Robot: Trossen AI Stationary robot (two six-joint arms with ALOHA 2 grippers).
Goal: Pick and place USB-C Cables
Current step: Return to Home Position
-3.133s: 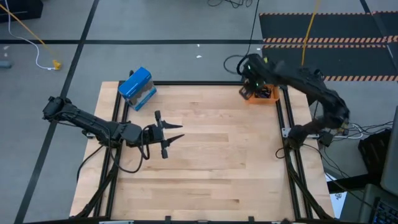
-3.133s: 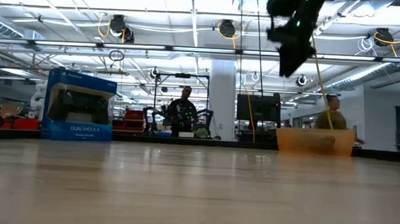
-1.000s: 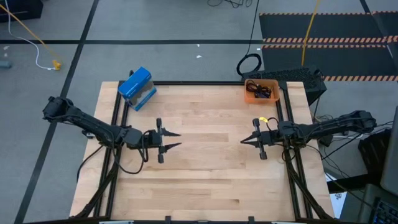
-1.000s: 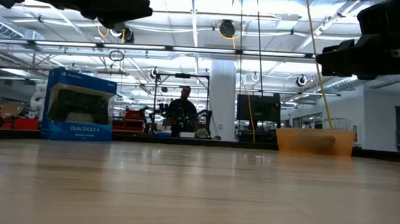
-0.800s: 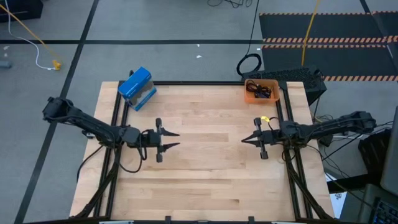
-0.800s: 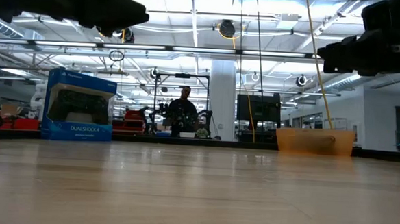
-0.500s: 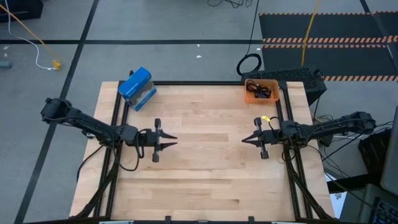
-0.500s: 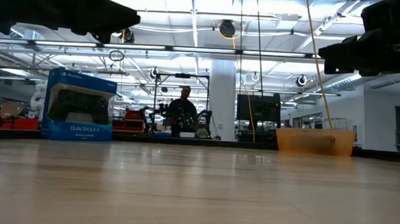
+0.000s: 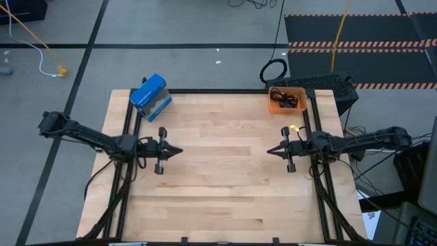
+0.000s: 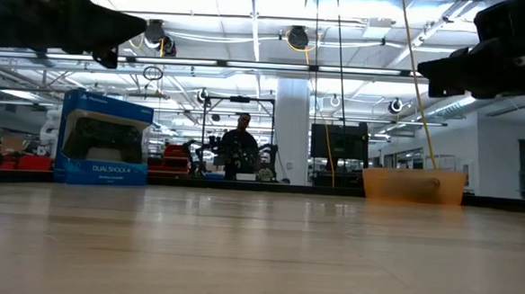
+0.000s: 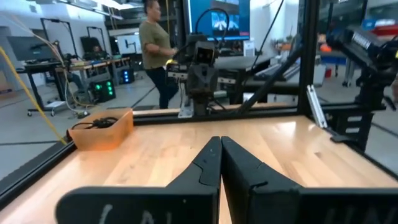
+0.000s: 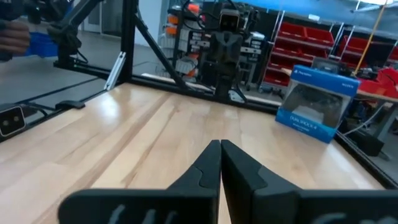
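Table (image 9: 225, 184) middle bare wood, open passage between left gripper (image 9: 179, 151) and right gripper (image 9: 268, 152), well apart, tips facing. Obstacles: blue box (image 9: 150, 97) far-left corner; orange bin (image 9: 273, 107) far-right corner; black frame rails (image 9: 212, 91) along edges.

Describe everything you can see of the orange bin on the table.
The orange bin is a small, open-topped rectangular tub, plastic by the look. It stands upright at the far right corner of the wooden table. Dark bundled cables lie inside, one showing some blue. Nothing else is seen touching it.
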